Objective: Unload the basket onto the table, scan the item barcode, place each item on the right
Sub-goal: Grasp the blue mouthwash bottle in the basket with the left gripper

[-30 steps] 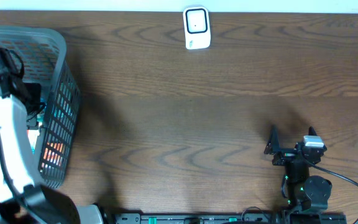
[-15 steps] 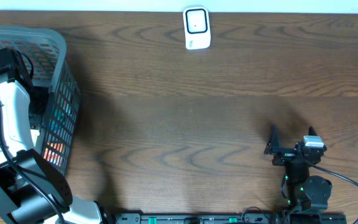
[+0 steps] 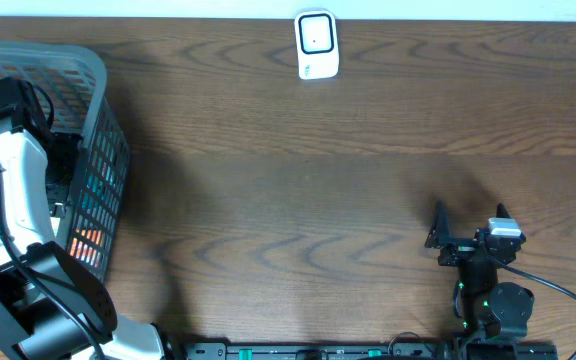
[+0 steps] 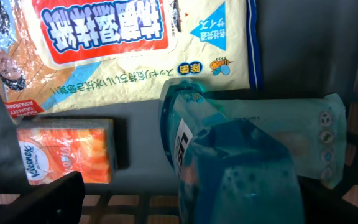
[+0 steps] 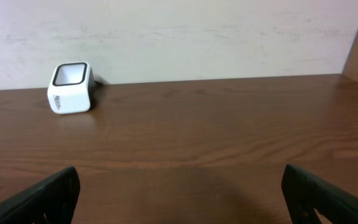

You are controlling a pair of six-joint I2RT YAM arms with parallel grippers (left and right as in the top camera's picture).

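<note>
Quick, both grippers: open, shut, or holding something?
Left gripper: open in the basket, one finger on each side of the blue pack.
Right gripper: open, empty.

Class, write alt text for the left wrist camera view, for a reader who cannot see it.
A teal plastic pouch fills the centre, lying in a dark basket seen from close above. Left of it sits an orange Kleenex tissue pack; a large yellow bag with Japanese print lies across the top.
</note>
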